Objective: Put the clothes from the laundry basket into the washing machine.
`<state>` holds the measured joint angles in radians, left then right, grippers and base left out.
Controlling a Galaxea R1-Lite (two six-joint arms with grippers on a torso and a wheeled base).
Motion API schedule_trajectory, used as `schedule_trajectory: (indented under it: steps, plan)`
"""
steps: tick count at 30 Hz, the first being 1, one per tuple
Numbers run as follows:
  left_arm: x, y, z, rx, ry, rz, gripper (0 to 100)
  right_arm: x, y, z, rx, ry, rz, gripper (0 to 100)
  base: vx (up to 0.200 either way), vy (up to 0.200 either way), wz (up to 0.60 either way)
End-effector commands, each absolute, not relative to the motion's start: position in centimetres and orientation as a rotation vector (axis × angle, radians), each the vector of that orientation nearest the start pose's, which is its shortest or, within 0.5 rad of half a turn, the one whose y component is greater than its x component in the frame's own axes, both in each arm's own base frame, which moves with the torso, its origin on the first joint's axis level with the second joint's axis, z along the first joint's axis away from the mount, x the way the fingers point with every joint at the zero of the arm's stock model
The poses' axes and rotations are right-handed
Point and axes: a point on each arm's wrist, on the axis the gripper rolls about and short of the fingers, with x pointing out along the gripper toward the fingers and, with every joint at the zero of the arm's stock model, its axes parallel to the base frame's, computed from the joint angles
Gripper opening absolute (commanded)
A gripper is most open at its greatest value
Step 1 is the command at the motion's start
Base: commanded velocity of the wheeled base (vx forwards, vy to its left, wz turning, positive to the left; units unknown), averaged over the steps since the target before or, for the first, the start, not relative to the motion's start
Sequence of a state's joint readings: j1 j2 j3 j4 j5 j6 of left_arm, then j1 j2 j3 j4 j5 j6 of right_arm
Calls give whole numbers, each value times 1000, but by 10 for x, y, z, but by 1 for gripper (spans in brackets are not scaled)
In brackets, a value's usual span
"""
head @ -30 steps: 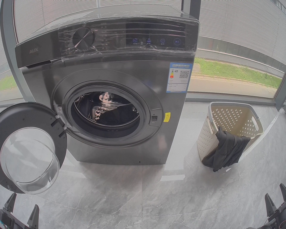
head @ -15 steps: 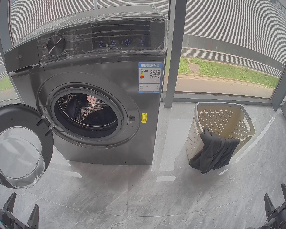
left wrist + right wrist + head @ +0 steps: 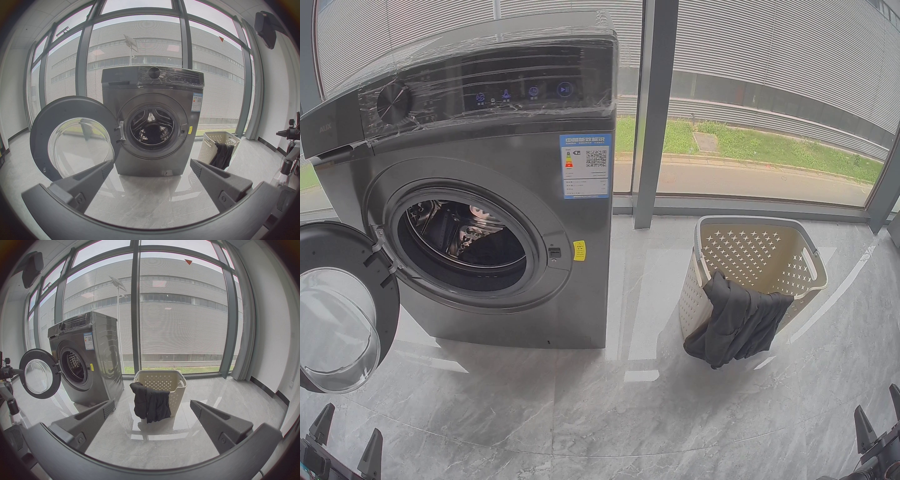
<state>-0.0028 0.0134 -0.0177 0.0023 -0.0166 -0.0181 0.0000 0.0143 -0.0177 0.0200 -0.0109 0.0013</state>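
Observation:
A grey washing machine point(image 3: 487, 125) stands at the left with its round door point(image 3: 344, 306) swung wide; dark clothes lie in its drum point(image 3: 462, 244). To the right, a cream laundry basket point(image 3: 759, 250) sits on the floor with a dark garment point(image 3: 737, 322) draped over its front rim. My left gripper point(image 3: 347, 437) is open and empty at the lower left, facing the machine point(image 3: 153, 122). At the lower right my right gripper point(image 3: 878, 419) is open and empty too, facing the basket point(image 3: 162, 382) and garment point(image 3: 151, 402).
Glossy grey floor tiles point(image 3: 600, 412) spread between me and both objects. Tall window panes with a dark frame post point(image 3: 650, 112) rise behind the machine and basket. A wall with a dark skirting point(image 3: 272, 390) lies off to the right of the basket.
The whole head view has shifted: the machine and basket now sit further left in the picture, so the camera turned right. Both grippers hold the same spots at the bottom corners.

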Motion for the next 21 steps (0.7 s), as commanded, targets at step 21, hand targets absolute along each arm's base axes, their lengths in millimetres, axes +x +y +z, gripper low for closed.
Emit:
schedule_trajectory:
  steps: [21]
  plan:
    - [-23, 0, 75, -11, 2, -23, 100, -22, 0, 76, 1, 25, -11, 100, 143, 0, 0]
